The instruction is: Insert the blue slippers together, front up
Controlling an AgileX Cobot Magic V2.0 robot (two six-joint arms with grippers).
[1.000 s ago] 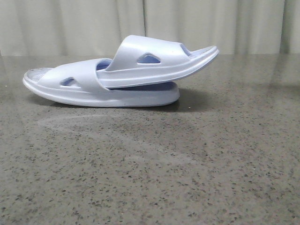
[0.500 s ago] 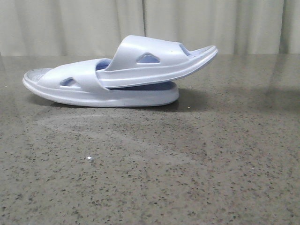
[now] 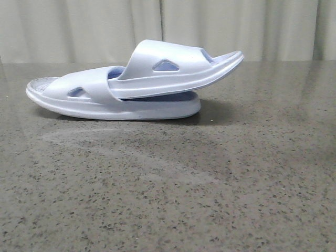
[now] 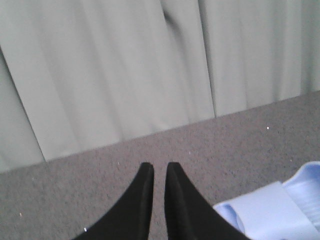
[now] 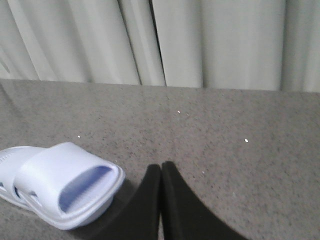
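Slippers point(image 3: 131, 84) sit nested on the speckled grey surface point(image 3: 210, 184), toward its back left in the front view, close to the pale curtain point(image 3: 79, 26). The lower slipper point(image 3: 94, 102) lies flat on its sole, its ribbed end pointing left. The upper slipper point(image 3: 173, 65) has one end pushed under the lower one's strap and rests tilted, its free end raised and reaching past the lower sole to the right. A triangular cut-out shows in each strap.

No arm appears in the front view. In the left wrist view, the left gripper point(image 4: 159, 167) hangs over bare surface, jaws nearly together with a thin gap between the tips, grasping nothing; part of the slippers point(image 4: 280, 210) lies just beside it, apart from the fingers. In the right wrist view, the right gripper point(image 5: 161, 166) has its jaws clenched tip to tip, grasping nothing, with the slippers point(image 5: 65, 187) seen end-on near it and not touching. Both grippers are clear of the pair.
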